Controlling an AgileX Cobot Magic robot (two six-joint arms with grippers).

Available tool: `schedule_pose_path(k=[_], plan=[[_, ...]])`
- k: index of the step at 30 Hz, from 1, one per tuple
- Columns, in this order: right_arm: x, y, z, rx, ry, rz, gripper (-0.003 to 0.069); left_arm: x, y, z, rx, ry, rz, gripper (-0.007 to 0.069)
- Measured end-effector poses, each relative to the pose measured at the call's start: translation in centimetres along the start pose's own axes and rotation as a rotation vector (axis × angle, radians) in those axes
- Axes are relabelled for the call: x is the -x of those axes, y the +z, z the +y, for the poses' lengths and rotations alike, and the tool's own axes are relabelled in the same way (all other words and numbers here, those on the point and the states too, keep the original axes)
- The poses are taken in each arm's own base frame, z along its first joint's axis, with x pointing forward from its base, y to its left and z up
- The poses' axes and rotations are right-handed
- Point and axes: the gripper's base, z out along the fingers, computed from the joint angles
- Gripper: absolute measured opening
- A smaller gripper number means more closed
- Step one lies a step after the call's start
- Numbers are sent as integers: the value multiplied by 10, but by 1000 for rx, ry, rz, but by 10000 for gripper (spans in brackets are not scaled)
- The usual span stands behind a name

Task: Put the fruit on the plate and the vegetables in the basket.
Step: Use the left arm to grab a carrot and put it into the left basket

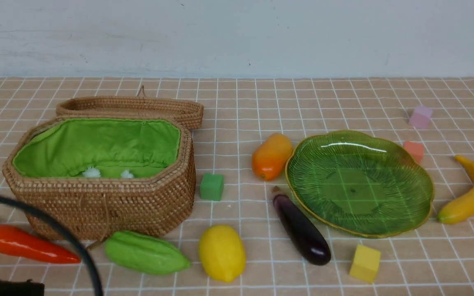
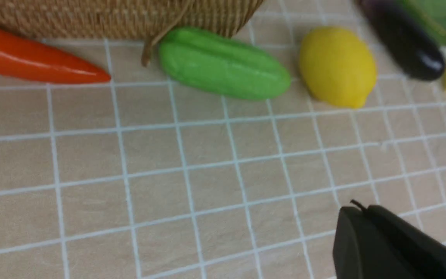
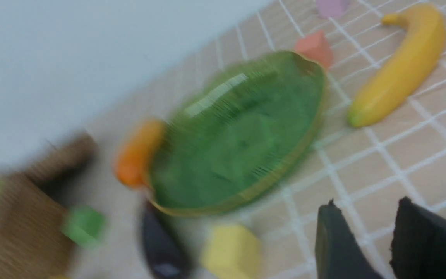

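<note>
Surface (image 1: 241,107): tan cloth with a white grid. Basket (image 1: 97,205) at left: brown woven wicker, octagonal, bright green cloth lining, its woven lid (image 1: 130,107) lying open behind it. Plate (image 1: 360,183) at right: shallow translucent green glass, ribbed leaf pattern, scalloped gold rim. All 3 fruits lie on the surface outside the plate. The mango (image 1: 272,156), oblong and orange, sits just beside the plate's far-left rim; I cannot tell whether it touches. The banana (image 1: 469,191), curved and yellow, lies near the plate's right side, apart from it. The lemon (image 1: 221,253), plump and yellow, lies at the front between gourd and eggplant. All 3 vegetables lie outside the basket. The carrot (image 1: 27,245), glossy orange-red with a green top, is at the basket's front-left corner. The gourd (image 1: 144,253), light green, ridged and pointed, lies just in front of the basket's near wall. The eggplant (image 1: 300,232), long and dark purple, lies slantwise along the plate's near-left rim. Also noted are 4 cubes: green cube (image 1: 212,186) right of the basket, yellow cube (image 1: 365,263) in front of the plate, coral cube (image 1: 414,150) behind the plate's right rim, lilac cube (image 1: 421,116) farther back. A black cable (image 1: 68,242) arcs across the front-left corner. Left jaws, seen in the left wrist view: pressed together, pinching nothing, above bare cloth nearer the robot than the gourd and lemon. Right jaws, seen in the right wrist view (blurred): spread, nothing between them.
</note>
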Motion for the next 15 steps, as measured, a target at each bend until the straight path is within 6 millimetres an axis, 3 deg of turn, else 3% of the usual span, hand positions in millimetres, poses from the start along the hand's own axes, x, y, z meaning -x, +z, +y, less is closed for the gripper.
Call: schedule_pose_path(k=[4,8,12,15], plan=[[9,-1,5,58,154,-98,242,7,13,4,15,32,75,-13],[10,-1,7,68,237,-80,241,8,16,5,22,79,94,-13],[24,-12,32,107,102,73,211,6,17,6,25,120,121,-13],[48,-27,67,196,-193,291,168,10,24,8,33,160,173,-13]])
